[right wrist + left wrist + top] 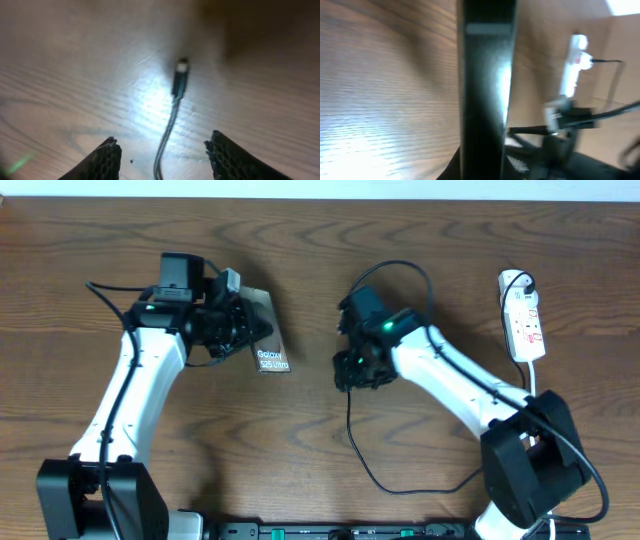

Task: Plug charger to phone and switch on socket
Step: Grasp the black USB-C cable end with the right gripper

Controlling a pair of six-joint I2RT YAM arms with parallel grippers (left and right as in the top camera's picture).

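Observation:
The phone [270, 348], a brown slab with white "Galaxy" lettering, is held tilted on edge by my left gripper [243, 328], which is shut on it. In the left wrist view the phone [485, 85] shows edge-on as a dark upright bar. The charger's black plug tip [180, 75] lies on the wood, and its thin cable [167, 130] runs back between the spread fingers of my right gripper [162, 150]. That gripper [352, 372] is open just above the cable and not touching it. The white socket strip [524, 320] lies at the far right and also shows in the left wrist view [572, 65].
The black charger cable [365, 465] loops across the wood toward the front and right. The right arm's base [525, 465] stands at the front right and the left arm's base [95, 500] at the front left. The strip's white cord [533, 375] runs toward the front.

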